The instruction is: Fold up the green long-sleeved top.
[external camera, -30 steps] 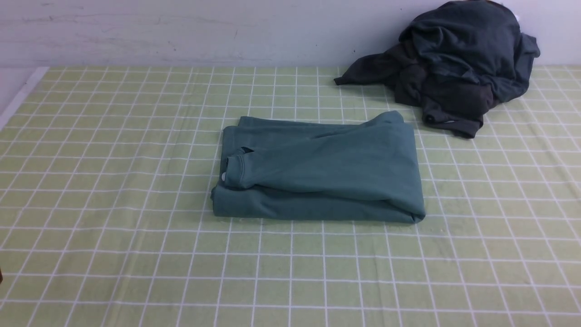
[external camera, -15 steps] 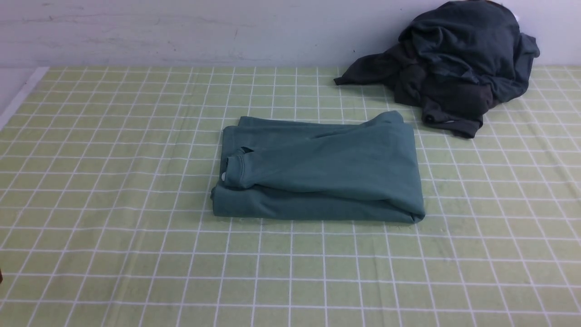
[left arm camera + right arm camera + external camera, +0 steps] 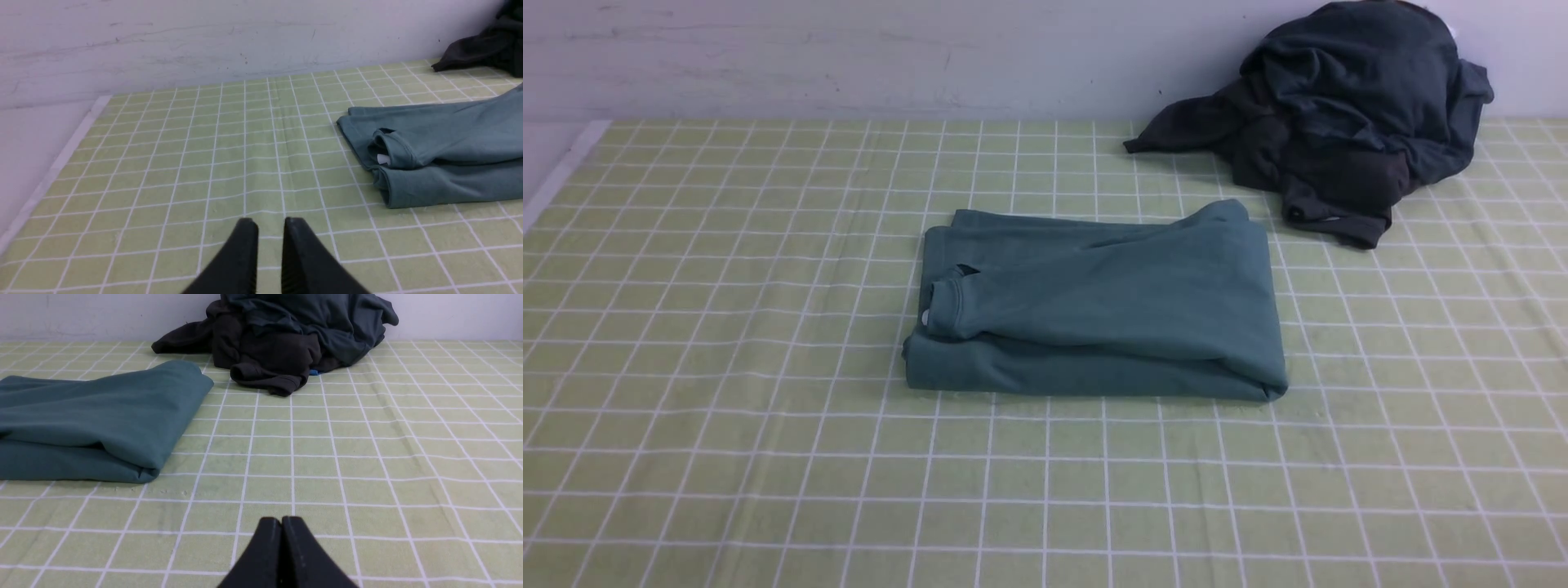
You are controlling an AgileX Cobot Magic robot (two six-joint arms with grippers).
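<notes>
The green long-sleeved top [image 3: 1094, 310] lies folded into a flat rectangle in the middle of the checked cloth, its ribbed neck and a bit of white label at its left end. In the left wrist view the top [image 3: 441, 155] is well off to one side of my left gripper [image 3: 269, 222], whose black fingers stand a narrow gap apart with nothing between them. My right gripper [image 3: 281, 520] is shut and empty, hovering over bare cloth away from the top's [image 3: 90, 420] folded corner. Neither gripper shows in the front view.
A dark charcoal-grey heap of clothes [image 3: 1339, 114] sits at the back right against the wall, close behind the top's far right corner. The green checked tablecloth [image 3: 727, 367] covers the table. The table's white left edge [image 3: 564, 171] runs along the far left.
A small dark sliver at the front view's left edge has gone out of view. The top and the dark heap lie as before.
</notes>
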